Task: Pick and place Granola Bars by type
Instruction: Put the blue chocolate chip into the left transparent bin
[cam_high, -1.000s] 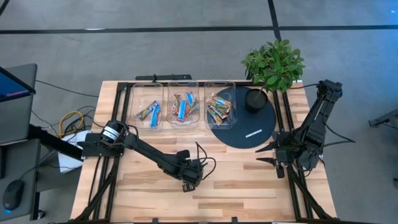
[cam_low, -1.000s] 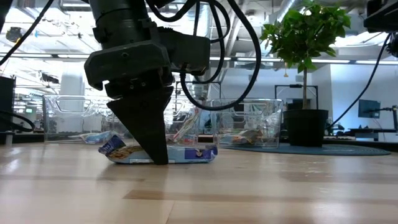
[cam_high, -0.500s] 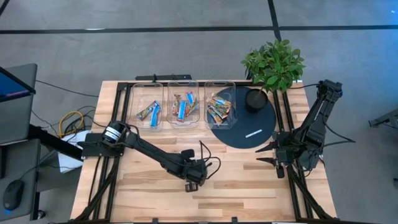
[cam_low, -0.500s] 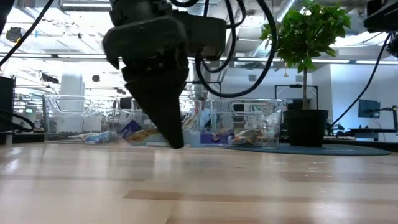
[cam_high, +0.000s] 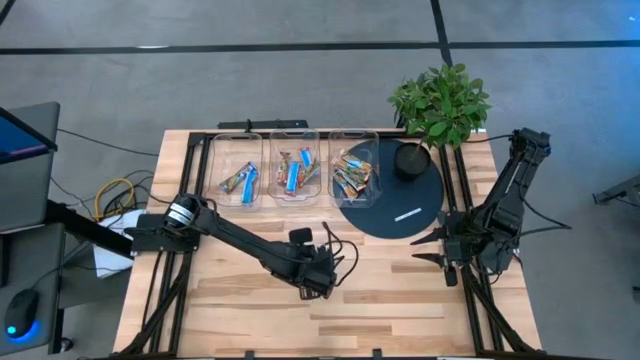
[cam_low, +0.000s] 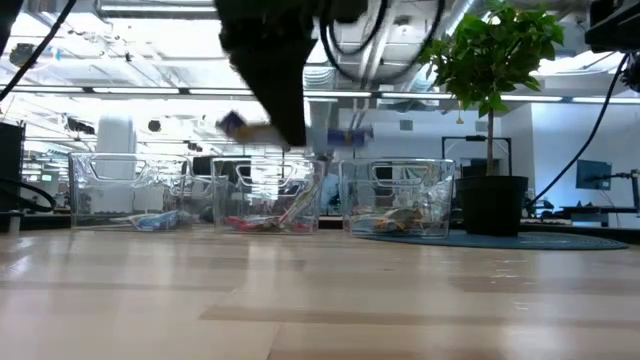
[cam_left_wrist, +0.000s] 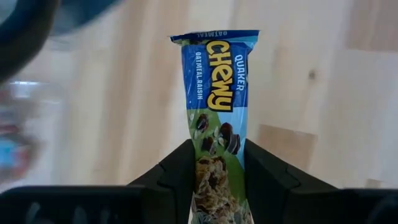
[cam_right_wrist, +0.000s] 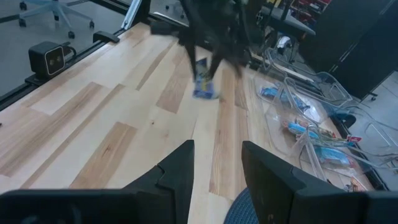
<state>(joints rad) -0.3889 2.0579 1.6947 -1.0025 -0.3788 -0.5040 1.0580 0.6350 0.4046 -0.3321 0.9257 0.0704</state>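
1. Change noted: a second ago the blue-and-green granola bar (cam_left_wrist: 217, 118) lay flat on the counter (cam_high: 400, 300) with the left claw (cam_left_wrist: 217, 171) set down over it. The bar is now clear of the surface, carried in the air in front of the three clear bins (cam_low: 265, 195).
2. Meaning for the task: the pick appears complete; in my judgement, carriage to the bin of matching type remains.
3. Left claw: narrowed onto the lower part of the bar's wrapper, one finger at each side, the printed end projecting forward.
4. Right claw (cam_right_wrist: 214, 165): waiting beside the dark round disc (cam_high: 390, 205), away from the bins; fingers slightly apart, holding nothing.
5. Remaining bars (cam_high: 293, 172): lying inside the three bins.
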